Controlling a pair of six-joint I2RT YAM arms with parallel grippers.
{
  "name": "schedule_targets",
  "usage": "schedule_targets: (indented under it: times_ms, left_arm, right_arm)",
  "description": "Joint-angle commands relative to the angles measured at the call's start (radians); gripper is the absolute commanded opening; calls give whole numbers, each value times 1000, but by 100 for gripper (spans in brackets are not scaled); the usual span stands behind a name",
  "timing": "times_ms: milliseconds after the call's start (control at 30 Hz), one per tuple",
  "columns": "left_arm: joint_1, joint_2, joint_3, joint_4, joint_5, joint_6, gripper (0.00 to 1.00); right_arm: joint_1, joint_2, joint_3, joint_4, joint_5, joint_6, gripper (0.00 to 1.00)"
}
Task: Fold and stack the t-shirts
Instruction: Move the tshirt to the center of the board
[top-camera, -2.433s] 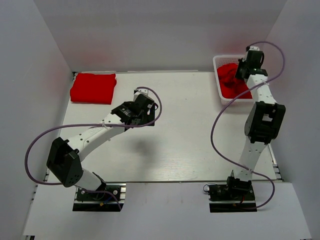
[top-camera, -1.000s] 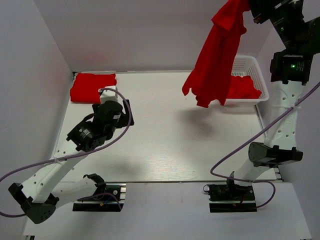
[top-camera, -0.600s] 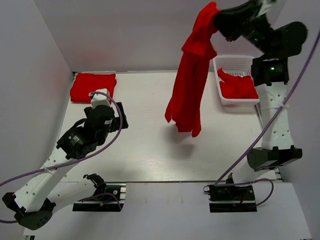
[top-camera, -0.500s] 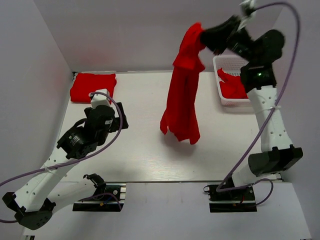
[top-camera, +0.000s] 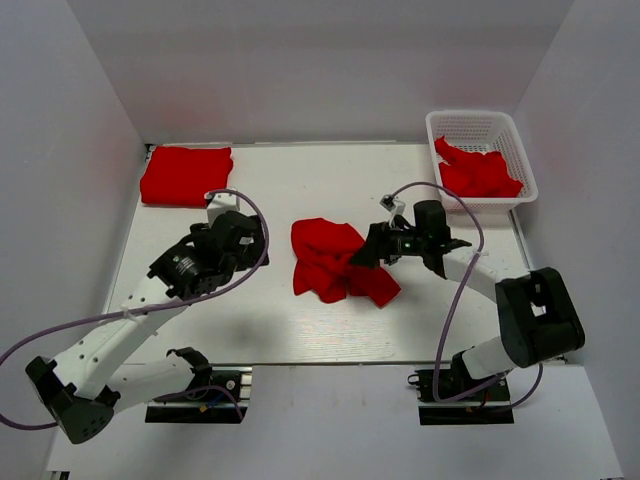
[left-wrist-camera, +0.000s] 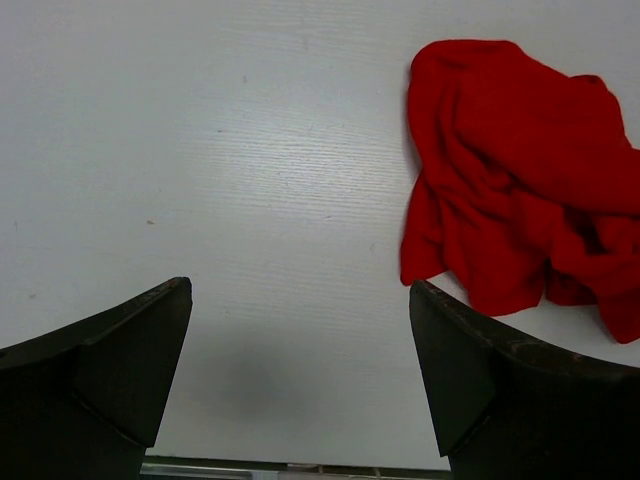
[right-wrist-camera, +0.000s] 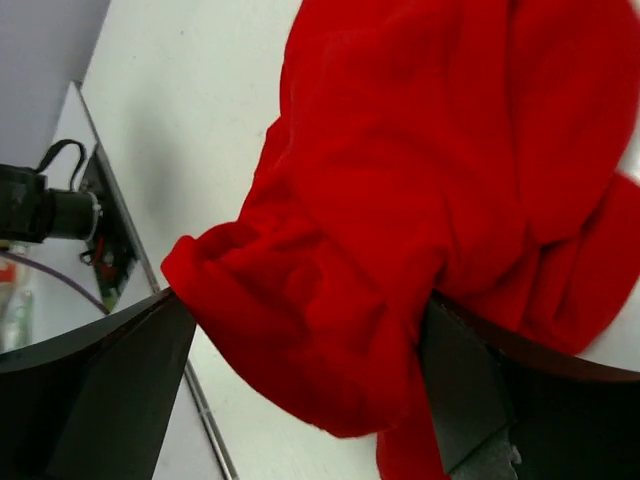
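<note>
Lying in a loose heap at the centre of the top view, the crumpled t-shirt (top-camera: 333, 262) rests on the white table (top-camera: 330, 190), creased and bunched, with a lobe trailing toward the lower right. The right gripper (top-camera: 368, 252) is low at the heap's right edge, its arm reaching in from the lower right. In the right wrist view its two fingers (right-wrist-camera: 110, 370) stand spread wide at the bottom corners, and a thick fold of red cloth bulges between them and touches both.

The left gripper (top-camera: 240, 238) hangs to the left of the heap, apart from it. In the left wrist view its jaws are spread wide over bare table, with nothing between them and the heap at the upper right of that frame.

A folded t-shirt (top-camera: 187, 176) lies flat in the upper left corner of the table. The white lattice basket (top-camera: 480, 117) stands at the upper right, and more red t-shirts (top-camera: 478, 175) lie rumpled inside it
</note>
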Motion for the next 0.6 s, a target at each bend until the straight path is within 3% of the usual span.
schedule_targets:
  times_ms: [0,100,133,300,333,467,567]
  left_arm:
    - [5,32,-1,-8,30,-19,100]
    - [5,61,-1,-29,56,-28,100]
    - [5,74,-1,-29,56,-39,100]
    - [5,83,9,-49,65,-39,100]
    - [5,83,20,-58,65,-39,100]
    - [5,74,20,-45,76,-30,100]
    - [5,74,9,-23,85,-19,100]
  right_arm:
    - [10,-90,109,-51,126,-93,90]
    - [6,-171,178,-179,280,-108,90]
    - [7,-185,190,-275,394,-107,90]
    - [1,-343,242,-437,593,-107,90]
    - [3,-358,251,-507,697,-104,90]
    - [-3,-460,235,-570,820,-93,90]
    - [-3,-524,204,-563,829,-78,90]
